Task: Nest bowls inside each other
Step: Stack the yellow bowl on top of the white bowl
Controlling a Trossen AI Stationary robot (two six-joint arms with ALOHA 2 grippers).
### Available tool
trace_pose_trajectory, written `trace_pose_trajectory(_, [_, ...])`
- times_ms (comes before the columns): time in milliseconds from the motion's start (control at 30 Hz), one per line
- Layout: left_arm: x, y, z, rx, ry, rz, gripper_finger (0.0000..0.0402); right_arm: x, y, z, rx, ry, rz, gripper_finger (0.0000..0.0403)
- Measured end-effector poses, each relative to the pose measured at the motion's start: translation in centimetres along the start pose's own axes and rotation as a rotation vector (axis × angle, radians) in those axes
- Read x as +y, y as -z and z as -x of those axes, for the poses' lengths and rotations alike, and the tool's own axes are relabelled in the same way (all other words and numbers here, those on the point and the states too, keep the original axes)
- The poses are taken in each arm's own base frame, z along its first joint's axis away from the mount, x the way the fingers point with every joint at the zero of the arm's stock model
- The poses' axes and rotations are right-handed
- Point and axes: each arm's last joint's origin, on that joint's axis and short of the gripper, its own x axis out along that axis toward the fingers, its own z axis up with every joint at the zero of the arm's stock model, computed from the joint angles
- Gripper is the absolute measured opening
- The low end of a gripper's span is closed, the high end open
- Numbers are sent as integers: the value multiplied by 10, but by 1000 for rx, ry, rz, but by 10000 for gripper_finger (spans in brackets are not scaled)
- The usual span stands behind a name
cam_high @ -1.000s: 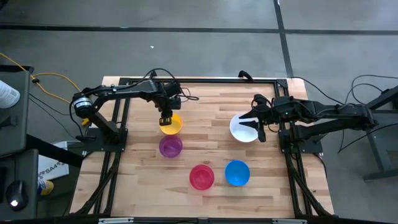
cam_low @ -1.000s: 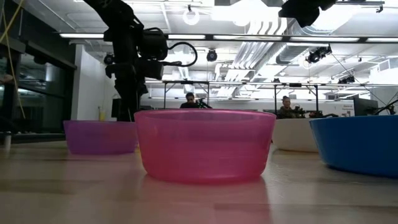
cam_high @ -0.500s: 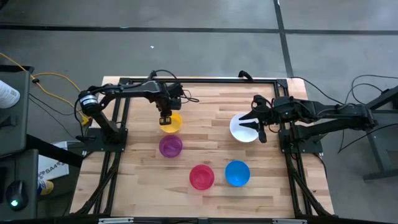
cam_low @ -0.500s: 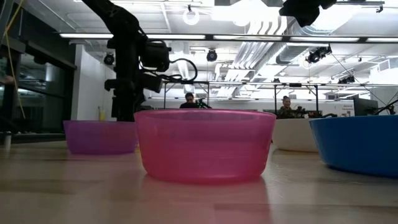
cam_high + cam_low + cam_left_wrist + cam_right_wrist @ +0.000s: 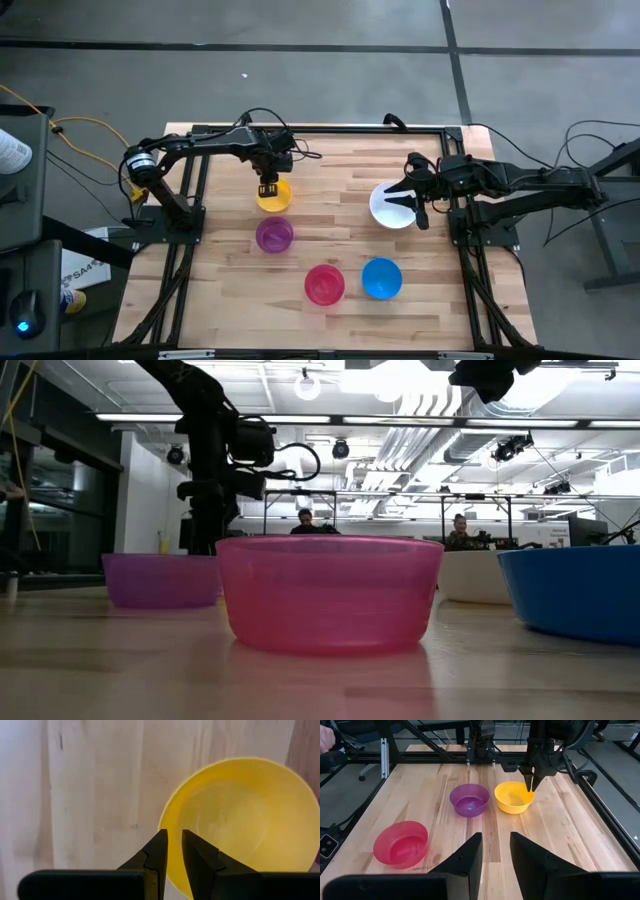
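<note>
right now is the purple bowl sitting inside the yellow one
No, the purple bowl stands by itself on the table, apart from the yellow bowl, which is empty.

The small round pink-red bowl (image 5: 329, 592) looks like smooth, glossy, translucent plastic, resting on a pale planked wooden table (image 5: 330, 228) with matt grain.

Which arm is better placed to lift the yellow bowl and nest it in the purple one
The left. Its gripper hovers part open at the rim of the small yellow plastic bowl, and the small purple plastic bowl sits just beside it. The right gripper hovers at the white plastic bowl, farther away.
</note>
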Motion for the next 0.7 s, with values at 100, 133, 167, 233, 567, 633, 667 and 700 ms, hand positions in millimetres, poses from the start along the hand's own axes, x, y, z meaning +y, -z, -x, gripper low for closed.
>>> trace_pose_trajectory(100, [1,-1,1,-4,-10,-14,58,0,0,0,0,0,0,94])
trace_pose_trajectory(133, [1,-1,1,-5,-10,-13,58,0,0,0,0,0,0,94])
trace_pose_trajectory(167, [1,-1,1,-3,-11,-13,58,0,0,0,0,0,0,94])
trace_pose_trajectory(233, [1,-1,0,6,-14,-16,58,0,0,0,0,0,0,94])
trace_pose_trajectory(567, [14,6,-1,22,-23,27,58,1,0,0,0,-23,0,94])
trace_pose_trajectory(633, [18,8,-1,18,2,45,58,1,0,0,0,-23,0,94])
trace_pose_trajectory(667, [19,9,-1,10,17,51,58,1,0,0,0,-22,0,94])
trace_pose_trajectory(700, [20,9,-2,5,31,57,58,1,0,0,0,-22,0,94])
